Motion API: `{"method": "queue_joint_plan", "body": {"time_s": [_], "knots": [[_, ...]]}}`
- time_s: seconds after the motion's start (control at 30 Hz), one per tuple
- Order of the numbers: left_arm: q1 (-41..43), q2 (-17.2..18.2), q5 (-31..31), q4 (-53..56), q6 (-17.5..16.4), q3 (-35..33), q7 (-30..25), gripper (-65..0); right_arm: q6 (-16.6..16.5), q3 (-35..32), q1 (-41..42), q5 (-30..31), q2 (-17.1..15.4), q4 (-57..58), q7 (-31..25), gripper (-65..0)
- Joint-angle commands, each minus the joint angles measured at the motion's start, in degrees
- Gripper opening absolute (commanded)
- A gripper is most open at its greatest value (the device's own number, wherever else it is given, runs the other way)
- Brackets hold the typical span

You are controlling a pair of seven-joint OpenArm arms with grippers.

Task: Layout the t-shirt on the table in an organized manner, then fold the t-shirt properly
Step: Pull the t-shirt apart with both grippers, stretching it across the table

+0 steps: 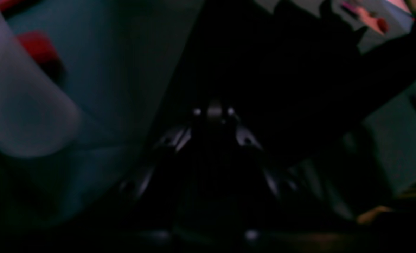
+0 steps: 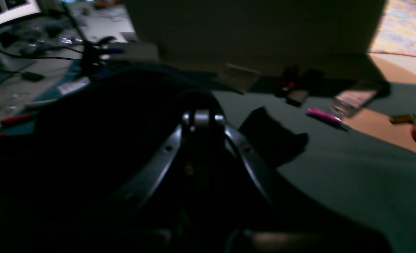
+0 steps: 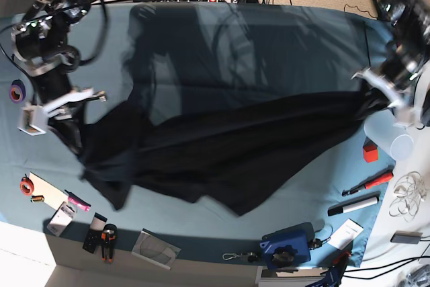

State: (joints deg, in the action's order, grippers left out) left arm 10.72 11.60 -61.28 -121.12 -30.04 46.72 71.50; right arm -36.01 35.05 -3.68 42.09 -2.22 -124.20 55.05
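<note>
The large black cloth t-shirt [image 3: 222,146] is stretched between the 2 grippers, so the layout step is judged in hand. The left gripper [image 3: 373,93] and right gripper [image 3: 74,140] are each clamped on a shirt edge. Next, the cloth hanging below them should be lowered flat onto the teal-blue cloth table [image 3: 295,38].

left hand [image 1: 213,116]: my left wrist view is dark and blurred; I cannot make out the fingertips, and black cloth swallows them.
right hand [image 2: 202,121]: my right wrist view shows the tip sunk in dark fabric, so I cannot see where the pads meet.
t-shirt [image 3: 228,146]: from the base view I cannot tell the printed side, collar or sleeves; both ends run under the hands.
table [image 3: 282,38]: the front corners and the right side are cut off by the picture's edge.
small items [image 3: 101,240]: the bits along the front rim include a pink marker, pliers and a blue device.
</note>
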Motion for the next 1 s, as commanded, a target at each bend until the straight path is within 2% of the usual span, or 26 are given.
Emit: {"method": "queue_joint_plan", "body": {"time_s": [0.0, 0.13, 0.17, 0.23, 0.3, 0.4, 0.5, 0.6, 0.7, 0.77, 0.8, 0.83, 0.9, 0.93, 0.97], "knots": [[0.6, 0.8, -1.9, -3.6, -0.1, 1.8, -1.6, -65.0, -0.5, 0.5, 0.5, 1.9, -0.1, -1.0, -2.1, -65.0], [3.8, 0.7, -1.8, -11.9, -0.1, 7.5, -3.9, -65.0, -0.3, 3.3, 0.7, 1.9, 1.0, -1.0, -2.6, -65.0], [4.1, 0.7, -1.8, -12.8, -0.1, 7.9, -4.2, -65.0, 0.2, 3.8, 0.7, 1.0, 0.9, -1.0, -3.0, -65.0], [4.0, 0.6, -1.8, -13.1, 0.0, 7.5, -4.6, -65.0, 3.5, 4.1, 0.7, -1.9, 0.9, -1.0, -3.4, -65.0], [4.1, 0.1, -1.8, -12.9, 0.0, 5.6, -4.6, -65.0, 5.8, 4.0, 0.7, -5.0, 0.9, -1.0, -3.8, -65.0], [4.0, -1.7, -0.9, -12.8, 0.0, 1.4, -5.0, -65.0, 6.5, 4.0, 0.7, -7.3, 0.3, -1.0, -4.3, -65.0], [4.0, -3.7, 4.5, -12.8, 1.4, -2.8, -7.0, -65.0, 7.8, 4.0, 0.5, -11.8, -0.2, -0.9, -3.8, -65.0], [4.0, -4.1, 7.6, -12.8, 2.1, -5.1, -7.7, -65.0, 10.1, 4.0, -0.5, -14.6, -1.0, 1.7, -3.6, -65.0], [4.0, -4.1, 7.5, -12.8, 2.1, -5.4, -8.1, -65.0, 12.4, 4.0, -1.2, -13.6, -2.3, 8.5, -0.4, -65.0], [4.0, -4.1, 7.5, -12.8, 2.1, -5.4, -8.1, -65.0, 12.7, 4.0, -1.3, -6.8, -3.2, 14.6, 4.7, -65.0], [4.0, -4.1, 7.5, -12.8, 2.1, -5.4, -8.2, -65.0, 11.7, 4.0, -1.3, -2.4, -3.2, 17.6, 8.2, -65.0], [4.0, -4.1, 7.5, -12.8, 2.1, -5.4, -8.2, -65.0, 8.9, 4.0, -1.4, 2.8, -3.2, 20.0, 12.0, -65.0], [4.1, -4.1, 7.5, -12.8, 2.0, -5.4, -8.1, -65.0, -0.5, 4.1, -1.7, 15.5, -3.2, 22.5, 17.7, -65.0], [4.1, -4.1, 7.5, -12.8, 1.9, -5.4, -8.1, -65.0, -3.8, 4.5, -1.7, 19.5, -3.2, 22.6, 17.1, -65.0], [4.1, -4.1, 7.5, -12.8, 1.9, -5.4, -8.1, -65.0, -4.0, 5.4, -1.1, 20.4, -3.2, 22.5, 13.8, -65.0]]}}
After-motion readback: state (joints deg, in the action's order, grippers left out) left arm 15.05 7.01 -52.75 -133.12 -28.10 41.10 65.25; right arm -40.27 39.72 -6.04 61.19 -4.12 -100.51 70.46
